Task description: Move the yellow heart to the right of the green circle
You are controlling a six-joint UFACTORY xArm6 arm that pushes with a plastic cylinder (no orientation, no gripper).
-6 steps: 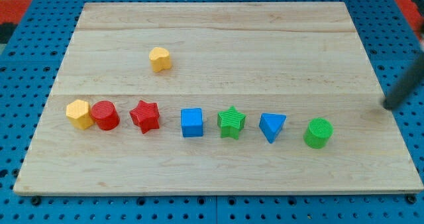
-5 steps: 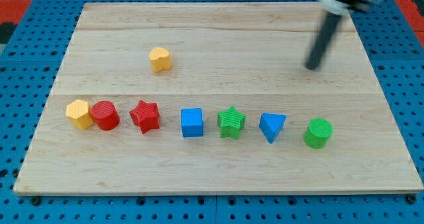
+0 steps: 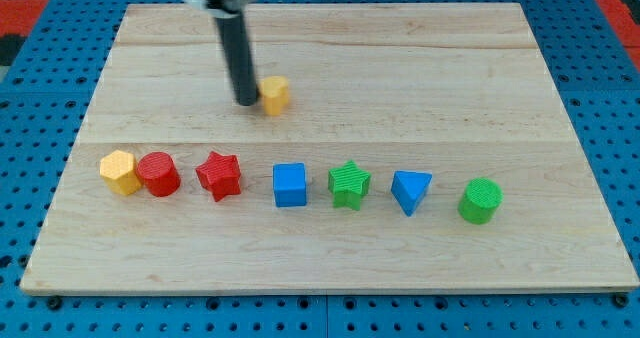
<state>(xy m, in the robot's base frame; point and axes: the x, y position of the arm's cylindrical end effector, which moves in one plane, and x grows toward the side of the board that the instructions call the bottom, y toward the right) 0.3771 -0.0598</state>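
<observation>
Near edge of counter [image 3: 330, 268]: row of blocks, view's left to right: yellow hexagon [image 3: 119, 172], red cylinder [image 3: 159, 173], red star [image 3: 219, 175], blue cube [image 3: 290, 185], green star [image 3: 349, 184], blue triangle [image 3: 411, 191], green circle [image 3: 481, 200] at the view's right end

Farther back, toward view's top: yellow heart [image 3: 274, 95], well apart from the row, up and to the left of the green circle

End effector: bare rod, no jaws, holds nothing; my tip [image 3: 246, 103] sits just beside/touching the heart's view-left side

Key relation: heart lies to view's right of tip, so a rightward push looks lined up; target spot beyond the circle is right and also toward view's bottom – judged, push will need a downward component
</observation>
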